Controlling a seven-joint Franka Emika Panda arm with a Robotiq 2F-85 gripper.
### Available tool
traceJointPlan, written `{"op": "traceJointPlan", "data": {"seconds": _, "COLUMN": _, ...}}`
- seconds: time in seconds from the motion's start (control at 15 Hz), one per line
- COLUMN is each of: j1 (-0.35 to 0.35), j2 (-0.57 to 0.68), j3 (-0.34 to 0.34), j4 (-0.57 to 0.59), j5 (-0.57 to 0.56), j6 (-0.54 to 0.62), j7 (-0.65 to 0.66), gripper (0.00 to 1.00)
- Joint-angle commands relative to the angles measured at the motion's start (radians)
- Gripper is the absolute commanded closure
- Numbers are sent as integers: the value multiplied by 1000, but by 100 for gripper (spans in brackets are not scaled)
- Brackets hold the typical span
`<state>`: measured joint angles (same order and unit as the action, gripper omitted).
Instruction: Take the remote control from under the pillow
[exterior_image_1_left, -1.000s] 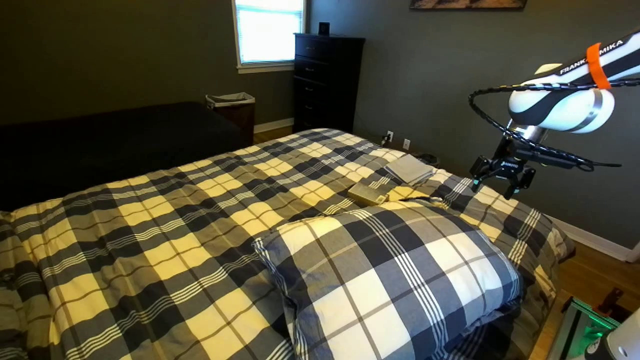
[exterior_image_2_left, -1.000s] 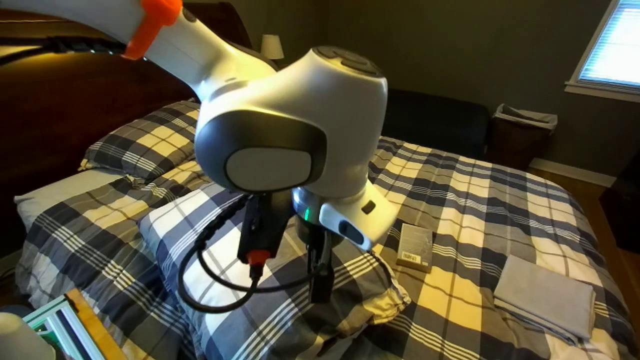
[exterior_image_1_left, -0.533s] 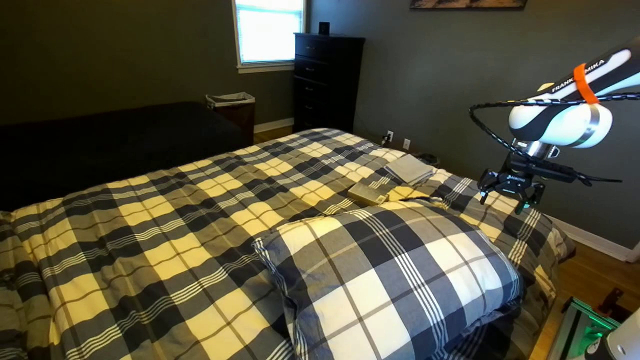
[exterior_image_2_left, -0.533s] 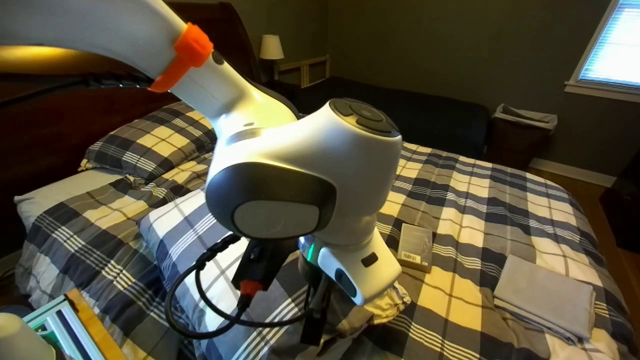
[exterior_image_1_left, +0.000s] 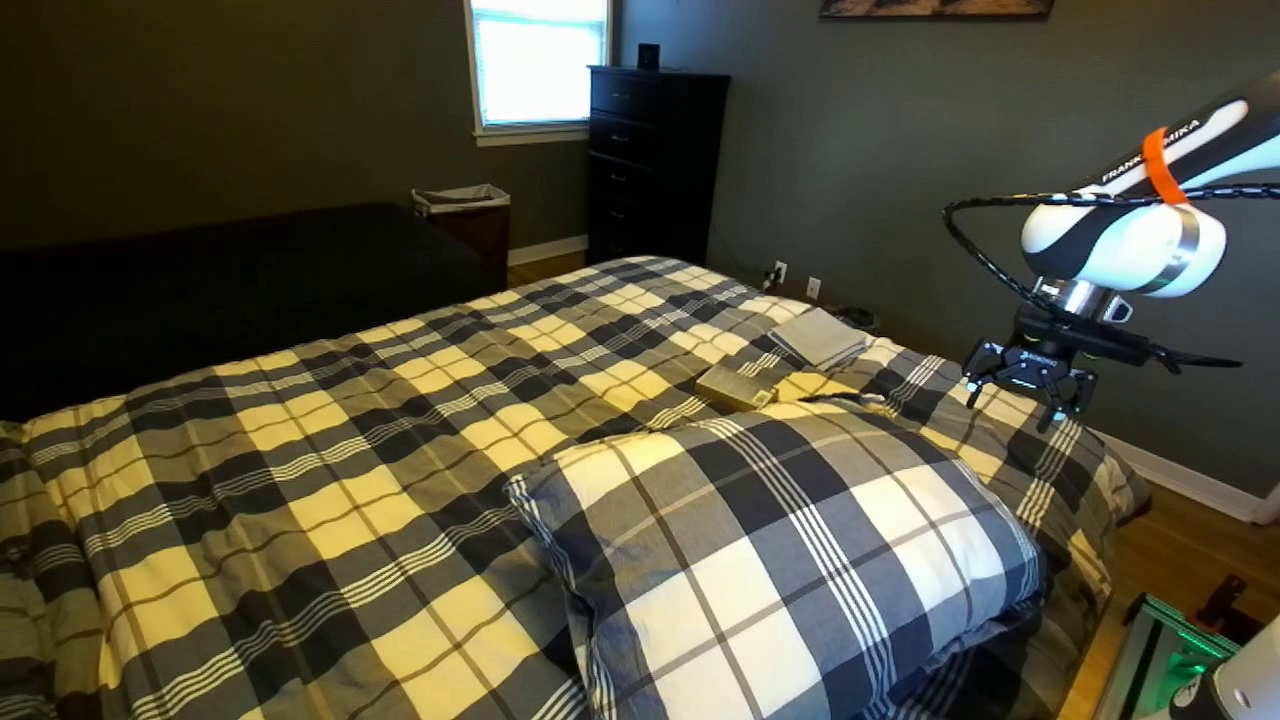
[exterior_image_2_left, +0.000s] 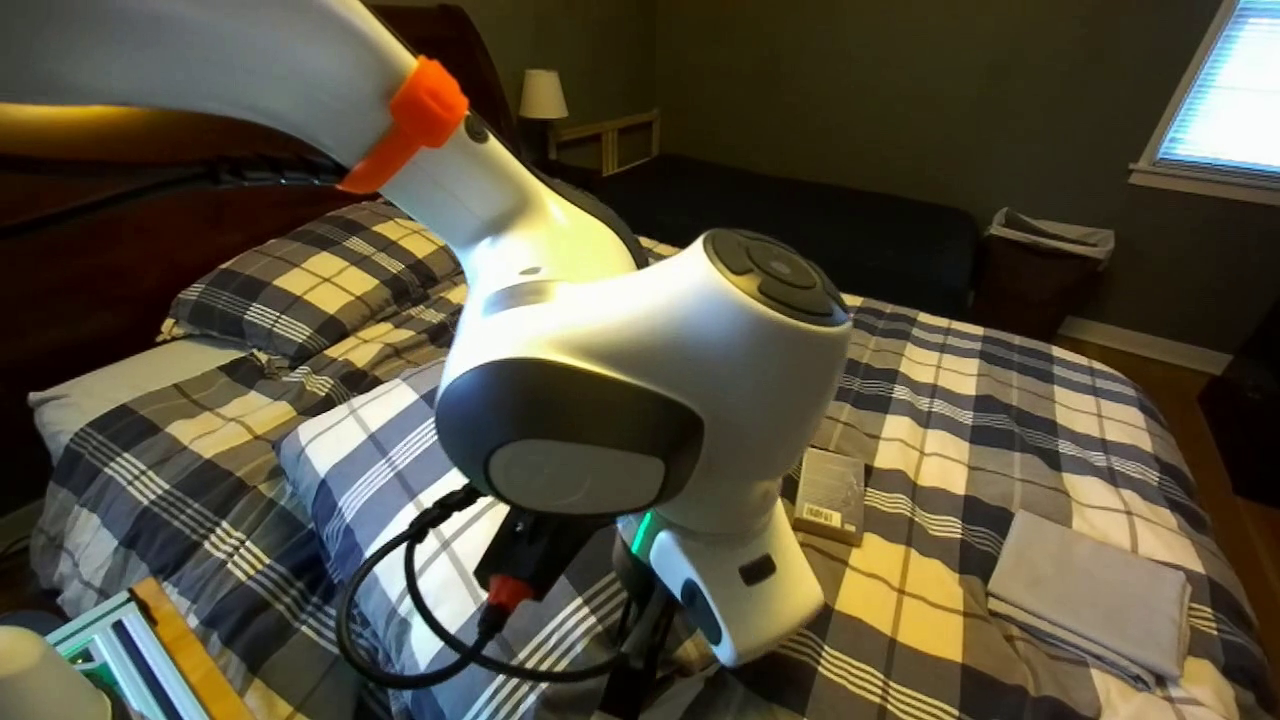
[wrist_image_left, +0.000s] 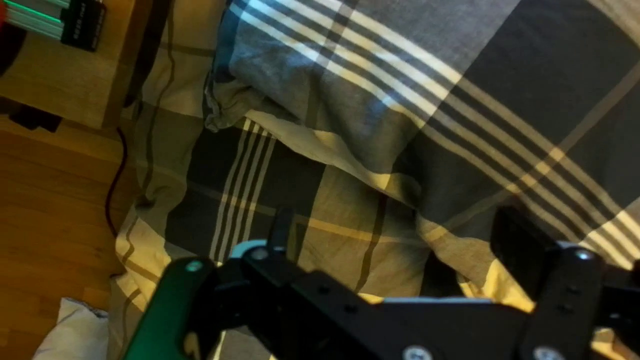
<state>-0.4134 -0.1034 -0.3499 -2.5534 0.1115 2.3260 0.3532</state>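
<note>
The plaid pillow (exterior_image_1_left: 800, 540) lies on the plaid bed in both exterior views, partly behind the arm in an exterior view (exterior_image_2_left: 390, 440). In the wrist view, its near edge (wrist_image_left: 450, 150) runs diagonally, with a dark fold under it. The remote control is not visible in any view. My gripper (exterior_image_1_left: 1012, 408) is open and empty, pointing down above the bed beside the pillow's edge. In the wrist view, the gripper's fingers (wrist_image_left: 395, 225) are wide apart. The right finger overlaps the pillow's edge in the picture; the left is over the bedcover.
A small box (exterior_image_2_left: 830, 490) and a folded grey cloth (exterior_image_2_left: 1090, 590) lie on the bed beyond the pillow. A wooden stand (wrist_image_left: 65, 85) with a metal frame stands beside the bed. Wooden floor (wrist_image_left: 55, 215) shows past the bed's edge.
The arm has come down towards the bed, mostly in the first half second, then shifted slightly. The gripper has tilted to point more straight down and stays open. The pillow has not moved.
</note>
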Motion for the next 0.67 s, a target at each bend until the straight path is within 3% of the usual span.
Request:
{"op": "traceJointPlan", "data": {"seconds": 0.0, "j1": -26, "j2": 112, "j3": -55, "j4": 90, "j5": 83, "j6": -40, "j7": 20, "gripper": 0}}
{"op": "traceJointPlan", "data": {"seconds": 0.27, "j1": -46, "j2": 230, "j3": -95, "j4": 154, "j5": 191, "j6": -84, "j7": -24, "gripper": 0}}
{"op": "traceJointPlan", "data": {"seconds": 0.6, "j1": -74, "j2": 374, "j3": -96, "j4": 216, "j5": 266, "j6": -137, "j7": -52, "gripper": 0}}
